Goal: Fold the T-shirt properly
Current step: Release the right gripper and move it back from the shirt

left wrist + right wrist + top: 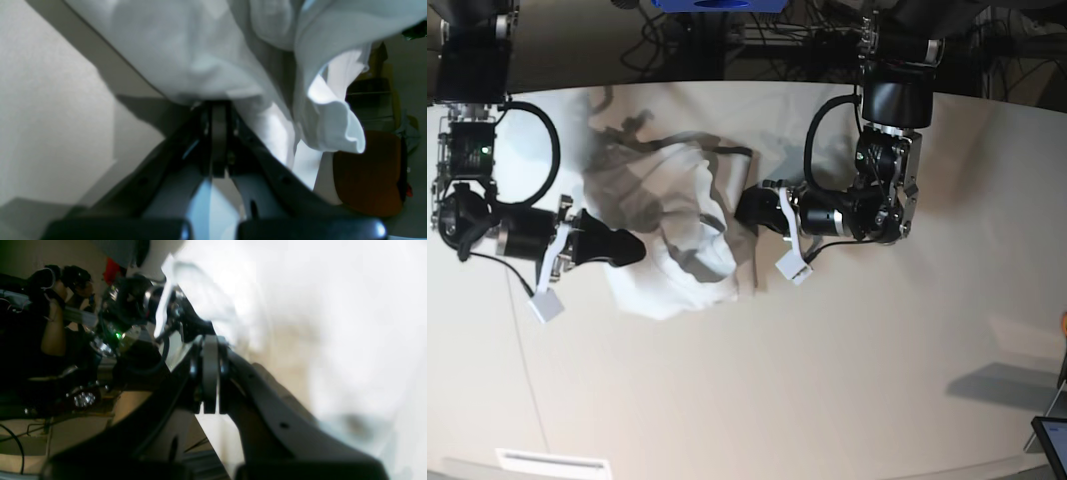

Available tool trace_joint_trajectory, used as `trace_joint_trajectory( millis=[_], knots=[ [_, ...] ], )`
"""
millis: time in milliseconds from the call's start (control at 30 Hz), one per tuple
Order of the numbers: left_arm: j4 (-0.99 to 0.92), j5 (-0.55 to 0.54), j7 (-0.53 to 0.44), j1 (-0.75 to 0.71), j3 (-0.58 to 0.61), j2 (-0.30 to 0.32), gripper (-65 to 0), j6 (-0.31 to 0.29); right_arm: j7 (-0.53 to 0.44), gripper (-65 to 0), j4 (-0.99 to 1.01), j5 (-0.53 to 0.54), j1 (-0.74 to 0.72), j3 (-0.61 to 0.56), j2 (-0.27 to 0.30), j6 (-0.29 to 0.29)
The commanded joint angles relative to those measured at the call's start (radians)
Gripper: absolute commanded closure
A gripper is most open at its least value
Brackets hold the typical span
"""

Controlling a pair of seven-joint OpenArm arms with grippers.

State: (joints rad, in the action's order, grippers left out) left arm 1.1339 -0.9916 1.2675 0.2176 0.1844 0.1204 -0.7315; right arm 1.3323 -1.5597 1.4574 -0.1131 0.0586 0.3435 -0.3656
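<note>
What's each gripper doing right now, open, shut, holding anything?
Left gripper: shut on the T-shirt, cloth bunched at its tips.
Right gripper: shut on the T-shirt, at the other side of the cloth.

It looked like a robotics lab. A broad off-white table (827, 400) carried two black arms, and behind its far edge ran tangled black cables (727, 40) and a blue fixture (717, 5). Beyond the table stood cluttered shelving (370, 96) (blurred) and an orange seat (370, 173).
</note>
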Motion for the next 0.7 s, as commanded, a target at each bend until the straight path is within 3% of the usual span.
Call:
trace_joint_trajectory(
  millis=[0, 133, 467, 667],
  knots=[
    [-0.005, 0.04, 0.036, -0.007, -0.001, 0.012, -1.2, 0.033, -0.014, 0.0, 0.005, 0.026, -0.029, 0.004, 0.007, 0.0],
    [-0.005, 0.04, 0.036, -0.007, -0.001, 0.012, -1.2, 0.033, -0.009, 0.0, 0.068, 0.026, -0.079, -0.001, -0.034, -0.002],
    [-0.005, 0.037, 0.036, -0.007, -0.001, 0.012, -1.2, 0.033, -0.018, 0.0, 0.313, 0.026, -0.228, -0.193, -0.134, -0.002],
    [0.045, 0.037, 0.036, -0.017, -0.001, 0.012, -1.0, 0.033, -0.08, 0.0, 0.525, 0.026, -0.302, -0.3, -0.152, -0.002]
  ],
)
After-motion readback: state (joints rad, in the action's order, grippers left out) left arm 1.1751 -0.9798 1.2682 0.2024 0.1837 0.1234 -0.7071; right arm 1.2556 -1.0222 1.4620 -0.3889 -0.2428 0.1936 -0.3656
